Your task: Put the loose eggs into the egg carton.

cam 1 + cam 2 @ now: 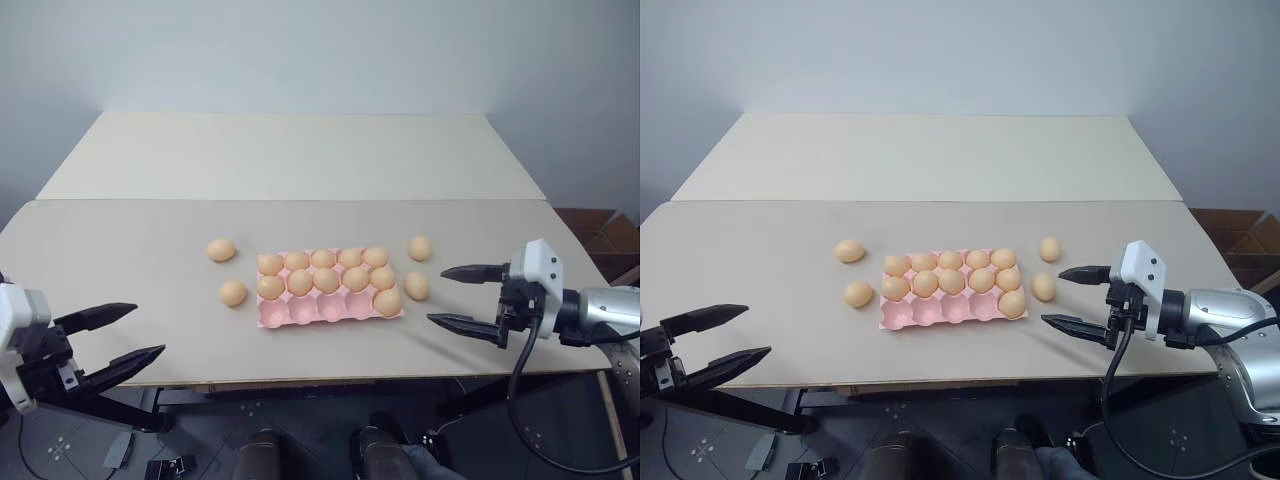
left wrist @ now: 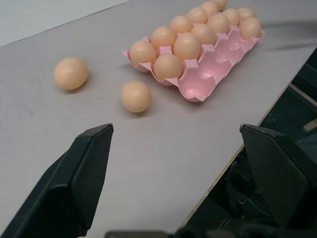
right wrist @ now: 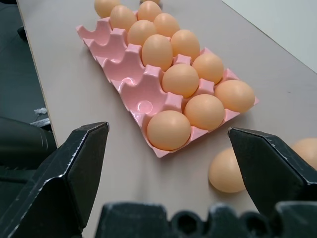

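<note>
The pink carton (image 1: 330, 290) lies flat near the front middle of the table (image 1: 140, 260). It holds 11 eggs: 5 in the far row, 5 in the middle row, and 1 in the near row at its right end (image 1: 387, 301). The other 4 near cups are bare.

4 loose eggs lie on the table. 2 are left of the carton, one farther back (image 1: 221, 250) and one nearer (image 1: 233, 292). 2 are right of it, one farther back (image 1: 420, 248) and one just beside the carton's right end (image 1: 417, 286).

The left gripper (image 1: 110, 340) hangs off the table's front left edge, fingers spread wide, holding nothing. The right gripper (image 1: 462, 297) hovers just right of the nearer right-hand egg, fingers spread too, empty.
</note>
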Motion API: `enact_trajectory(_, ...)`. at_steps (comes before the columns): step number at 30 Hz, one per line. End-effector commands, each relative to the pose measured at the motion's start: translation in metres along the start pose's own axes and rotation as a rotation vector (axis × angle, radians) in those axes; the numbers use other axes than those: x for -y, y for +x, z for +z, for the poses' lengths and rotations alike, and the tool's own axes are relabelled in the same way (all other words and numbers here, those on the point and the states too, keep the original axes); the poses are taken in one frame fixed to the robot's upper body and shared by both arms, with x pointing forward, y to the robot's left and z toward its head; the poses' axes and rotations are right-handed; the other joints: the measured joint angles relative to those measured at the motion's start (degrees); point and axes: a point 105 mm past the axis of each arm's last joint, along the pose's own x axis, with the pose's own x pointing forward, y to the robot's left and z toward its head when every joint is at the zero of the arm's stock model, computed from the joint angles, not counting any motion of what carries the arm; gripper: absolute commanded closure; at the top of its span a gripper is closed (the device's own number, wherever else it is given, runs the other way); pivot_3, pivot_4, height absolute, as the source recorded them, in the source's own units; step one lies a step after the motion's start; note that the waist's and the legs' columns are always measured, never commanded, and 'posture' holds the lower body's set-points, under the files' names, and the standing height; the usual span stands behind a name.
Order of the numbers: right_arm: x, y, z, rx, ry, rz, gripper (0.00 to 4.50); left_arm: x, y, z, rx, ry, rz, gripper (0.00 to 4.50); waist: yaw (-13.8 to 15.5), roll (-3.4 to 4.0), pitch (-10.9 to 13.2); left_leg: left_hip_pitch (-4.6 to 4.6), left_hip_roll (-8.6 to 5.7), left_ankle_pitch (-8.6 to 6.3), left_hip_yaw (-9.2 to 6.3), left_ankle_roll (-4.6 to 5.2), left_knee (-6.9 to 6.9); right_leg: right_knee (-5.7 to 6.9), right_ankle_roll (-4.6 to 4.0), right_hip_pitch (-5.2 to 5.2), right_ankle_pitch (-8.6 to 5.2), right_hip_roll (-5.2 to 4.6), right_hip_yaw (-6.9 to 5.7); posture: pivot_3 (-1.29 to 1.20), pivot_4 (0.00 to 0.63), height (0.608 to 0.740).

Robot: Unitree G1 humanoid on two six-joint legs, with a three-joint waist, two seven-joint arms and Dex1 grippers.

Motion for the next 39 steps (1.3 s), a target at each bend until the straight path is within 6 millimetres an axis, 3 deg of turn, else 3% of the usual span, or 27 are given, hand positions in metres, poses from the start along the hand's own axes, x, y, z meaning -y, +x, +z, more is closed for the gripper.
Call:
enact_trajectory(1, 0.007, -0.007, 0.009, 0.000, -0.051, -0.047, 0.00, -0.001, 0.002, 0.010, 0.042, 0.043, 0.015, 0.04, 0.0, 0.00, 0.0, 0.00, 0.00, 0.00, 0.00, 0.00, 0.00, 0.00, 0.00, 0.00, 0.00, 0.01, 0.00, 0.00, 0.150, 0.740)
enact_trajectory(6, 0.018, -0.002, 0.000, -0.043, -0.030, -0.118, 0.00, 0.003, 0.005, 0.027, 0.099, 0.014, -0.047, 0.04, 0.0, 0.00, 0.0, 0.01, 0.00, 0.00, -0.02, 0.00, 0.01, 0.03, 0.01, 0.01, 0.00, 0.01, -0.01, 0.00, 0.150, 0.740)
enact_trajectory(11, 0.045, 0.015, -0.008, -0.119, 0.030, -0.250, 0.00, 0.011, 0.018, 0.031, 0.077, 0.066, -0.167, 0.04, -0.5, 0.02, 0.0, 0.03, 0.00, 0.00, 0.04, 0.00, 0.00, 0.05, -0.03, -0.03, 0.02, 0.02, 0.02, 0.00, 0.150, 0.740)
enact_trajectory(18, 0.055, 0.043, -0.026, -0.212, 0.147, -0.293, 0.00, 0.016, 0.034, 0.039, 0.100, 0.098, -0.259, 0.04, -0.7, 0.02, 0.0, -0.06, -0.01, 0.00, 0.00, 0.01, -0.02, 0.02, -0.07, -0.06, 0.07, 0.05, 0.01, 0.00, 0.150, 0.740)
enact_trajectory(26, 0.064, 0.063, -0.041, -0.257, 0.239, -0.330, 0.00, 0.015, 0.040, 0.040, 0.107, 0.108, -0.279, 0.04, -1.0, 0.02, 0.0, -0.10, -0.01, 0.01, 0.00, 0.01, -0.04, 0.01, 0.14, -0.08, 0.19, 0.05, 0.01, 0.00, 0.150, 0.740)
enact_trajectory(29, 0.066, 0.064, -0.047, -0.272, 0.264, -0.340, 0.58, 0.016, 0.040, 0.040, 0.107, 0.111, -0.278, 0.00, -1.0, 0.02, 0.0, -0.10, -0.01, 0.01, -0.02, 0.01, -0.04, 0.02, 0.14, -0.08, 0.19, 0.06, -0.01, 0.00, 0.150, 0.740)
enact_trajectory(34, 0.070, 0.063, -0.047, -0.261, 0.281, -0.368, 2.26, 0.017, 0.039, 0.040, 0.106, 0.116, -0.273, 0.00, -1.2, 0.02, 0.0, -0.11, -0.02, 0.01, -0.02, 0.01, -0.04, 0.01, 0.25, -0.08, 0.26, 0.05, 0.00, 0.00, 0.150, 0.740)
enact_trajectory(39, 0.070, 0.050, -0.017, -0.195, 0.204, -0.396, 2.26, 0.015, 0.039, 0.041, 0.111, 0.126, -0.260, 0.00, -1.2, 0.05, 0.0, -0.10, -0.01, 0.01, -0.02, 0.01, -0.04, 0.04, 0.26, -0.09, 0.26, 0.06, 0.00, 0.00, 0.150, 0.740)
